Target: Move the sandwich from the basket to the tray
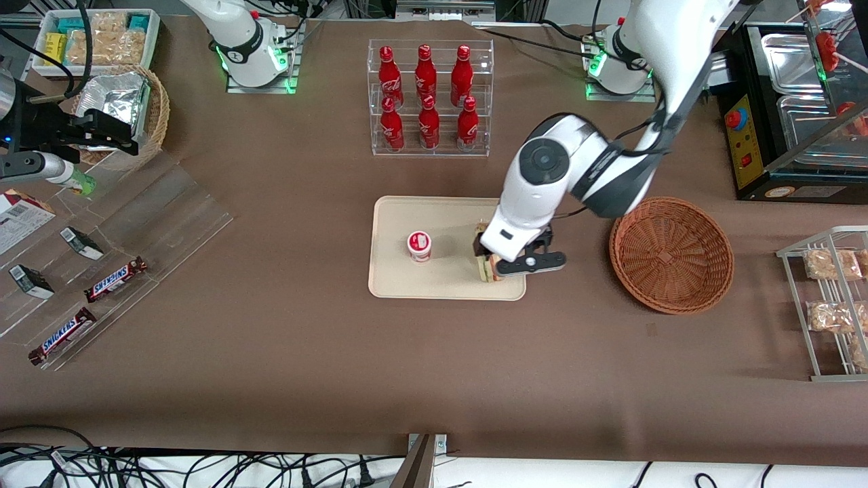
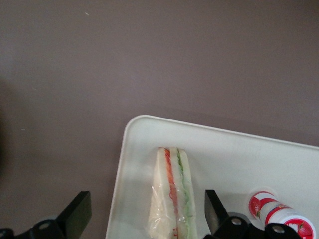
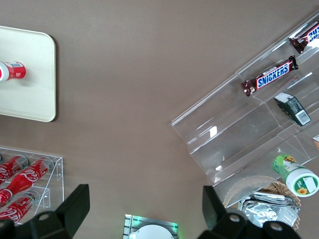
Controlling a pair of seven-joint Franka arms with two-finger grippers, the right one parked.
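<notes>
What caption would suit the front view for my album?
The gripper, fingers open, hovers over the sandwich on the tray, beside the empty basket.

Sandwich (image 2: pixel 172 199) (wrapped) lies on tray (image 2: pixel 234 149) between spread gripper (image 2: pixel 144 215) fingers.

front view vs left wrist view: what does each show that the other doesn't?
Front only: the empty basket, the cola bottles in their rack and the Snickers bars.

Left wrist only: the gripper open, its fingers wide apart either side of the sandwich, not touching it, and its red and green filling edge-on.

Both: the tray with the sandwich and the small red-and-white cup on it.
</notes>
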